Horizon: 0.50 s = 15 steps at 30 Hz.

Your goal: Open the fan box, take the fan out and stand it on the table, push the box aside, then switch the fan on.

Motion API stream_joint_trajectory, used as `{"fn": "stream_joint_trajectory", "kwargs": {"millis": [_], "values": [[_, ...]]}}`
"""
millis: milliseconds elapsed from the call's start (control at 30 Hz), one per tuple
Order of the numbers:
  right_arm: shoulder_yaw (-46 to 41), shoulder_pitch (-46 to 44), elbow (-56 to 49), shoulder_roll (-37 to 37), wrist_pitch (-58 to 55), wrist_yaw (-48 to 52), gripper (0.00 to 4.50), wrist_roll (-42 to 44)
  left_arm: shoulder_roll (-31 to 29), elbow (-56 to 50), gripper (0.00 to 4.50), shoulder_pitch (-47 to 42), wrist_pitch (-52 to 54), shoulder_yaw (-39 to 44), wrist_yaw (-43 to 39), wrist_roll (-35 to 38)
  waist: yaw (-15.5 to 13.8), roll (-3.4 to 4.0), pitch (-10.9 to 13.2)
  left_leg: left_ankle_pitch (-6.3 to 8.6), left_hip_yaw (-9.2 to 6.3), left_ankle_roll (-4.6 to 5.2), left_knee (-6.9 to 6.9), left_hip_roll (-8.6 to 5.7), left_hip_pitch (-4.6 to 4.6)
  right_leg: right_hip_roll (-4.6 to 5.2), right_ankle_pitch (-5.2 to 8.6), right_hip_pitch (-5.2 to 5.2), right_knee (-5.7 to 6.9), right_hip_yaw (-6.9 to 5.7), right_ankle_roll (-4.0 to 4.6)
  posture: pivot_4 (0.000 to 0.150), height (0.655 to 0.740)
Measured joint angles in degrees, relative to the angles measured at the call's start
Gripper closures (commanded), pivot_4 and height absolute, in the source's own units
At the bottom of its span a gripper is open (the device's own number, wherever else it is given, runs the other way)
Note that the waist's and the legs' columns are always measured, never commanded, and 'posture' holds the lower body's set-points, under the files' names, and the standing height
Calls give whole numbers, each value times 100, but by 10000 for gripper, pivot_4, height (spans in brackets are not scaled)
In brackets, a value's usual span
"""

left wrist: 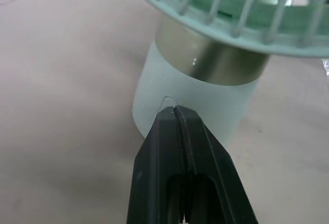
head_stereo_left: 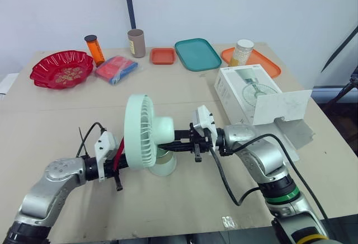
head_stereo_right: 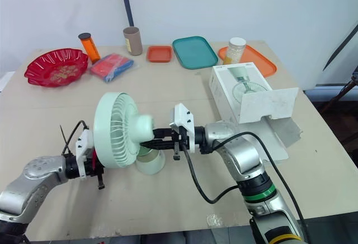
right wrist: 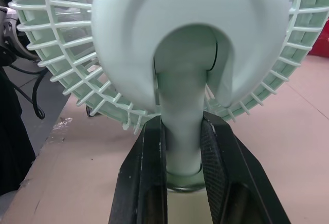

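The fan point(head_stereo_left: 146, 132) is out of its box point(head_stereo_left: 246, 90) and stands upright near the middle of the table point(head_stereo_left: 56, 121); the opened box lies to its right and a little farther back, which I take as pushed aside. My right pincer point(right wrist: 182, 147) grips the fan's neck, and my left pincer point(left wrist: 175, 112) is closed with its tips touching the round base. I judge only the switching-on is left, and I cannot tell whether the blades turn.

Fan point(head_stereo_left: 142, 132) on table point(head_stereo_left: 56, 115), box point(head_stereo_left: 240, 90) behind right
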<state>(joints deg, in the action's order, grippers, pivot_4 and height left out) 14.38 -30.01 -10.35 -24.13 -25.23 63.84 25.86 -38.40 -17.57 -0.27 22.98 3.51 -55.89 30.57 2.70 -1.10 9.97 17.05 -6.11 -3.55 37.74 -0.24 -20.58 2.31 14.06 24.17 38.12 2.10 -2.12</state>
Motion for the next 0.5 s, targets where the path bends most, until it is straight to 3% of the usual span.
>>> {"fn": "stream_joint_trajectory", "kwargs": {"millis": [200,500], "values": [[-557,39,-49,-367,-447,378,41796,775,-64,-196,44536,277,360,861,298,501,-3,-1,2,3,0,5,1,0,-3,0,0,1,-3,0,0,1500,7400],[-977,47,-627,-544,-902,693,41796,1822,-13,-855,44536,768,880,1524,878,1227,-6,-1,2,4,0,7,4,2,-2,0,0,-1,-1,-1,0,1500,7400]]}}
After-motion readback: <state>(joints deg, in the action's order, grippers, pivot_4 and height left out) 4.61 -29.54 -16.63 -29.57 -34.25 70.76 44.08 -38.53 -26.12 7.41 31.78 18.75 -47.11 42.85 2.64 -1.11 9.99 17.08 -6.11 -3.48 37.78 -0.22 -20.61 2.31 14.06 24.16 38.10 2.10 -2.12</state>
